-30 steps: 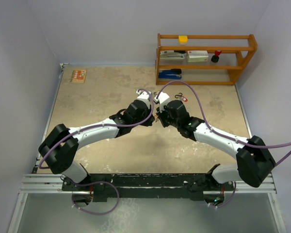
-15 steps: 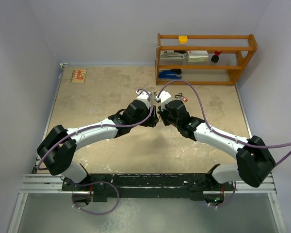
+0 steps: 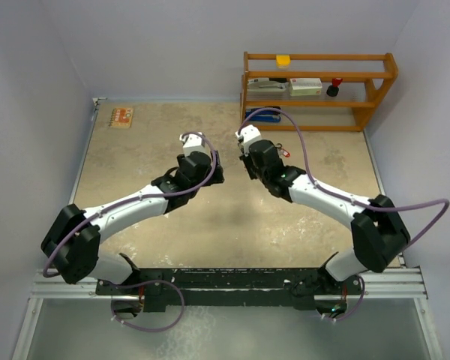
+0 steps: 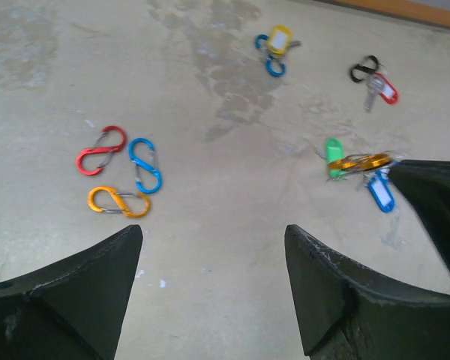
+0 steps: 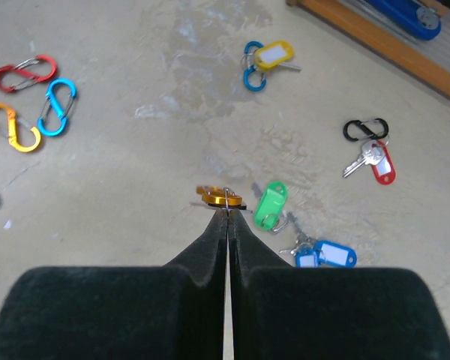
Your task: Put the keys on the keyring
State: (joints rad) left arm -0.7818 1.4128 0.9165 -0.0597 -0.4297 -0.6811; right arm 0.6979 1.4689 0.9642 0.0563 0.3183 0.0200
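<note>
Closest to you, at lower centre of the right wrist view, your right gripper (image 5: 226,211) is pinched fully together. Its tips clamp a gold-orange metal clip (image 5: 221,198) that you see edge-on. Just right of that clip lies the silver key with the green plastic tag (image 5: 270,203); you cannot tell whether it is threaded on. Lower right of it, the silver keys with blue plastic tags (image 5: 326,255) lie on the table.

In the left wrist view your left gripper (image 4: 214,236) stands wide, its dark fingers (image 4: 67,292) in the bottom corners over the beige speckled tabletop (image 4: 210,202).

Farther up the right wrist view, at the right edge, the silver key with the red plastic tag (image 5: 382,166) is joined to a black S-shaped clip (image 5: 365,129). At top centre, the silver key with the yellow plastic tag (image 5: 274,55) sits against a small blue clip (image 5: 252,75). In the upper left, three loose metal clips lie close together: a red S-shaped clip (image 5: 24,73), a bright blue S-shaped clip (image 5: 56,107) and an orange S-shaped clip (image 5: 13,126).

Farthest away, in the upper right corner, runs the wooden shelf rail (image 5: 375,45), with a blue stapler (image 5: 405,13) behind it.
</note>
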